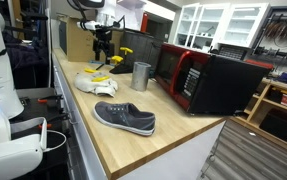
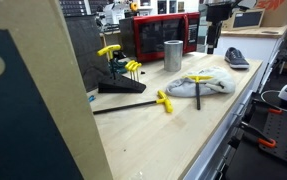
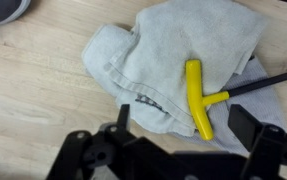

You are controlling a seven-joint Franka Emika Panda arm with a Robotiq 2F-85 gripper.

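From where I stand, the gripper hangs just above the crumpled grey towel near the middle of the wooden counter. Its 2 fingers are spread as wide as they go and have hold of nothing. Directly beneath them lies a T-handle key, its yellow crossbar resting on the towel's folds and its dark shaft running off over the cloth's edge. The soft heap seems to cradle the tool, so it sits slightly raised and cannot roll.

A grey shoe lies on its sole nearer the counter's end, well apart from the towel. A metal cup stands upright between the towel and the red microwave. A rack holds more yellow-handled keys, presumably to keep them sorted.
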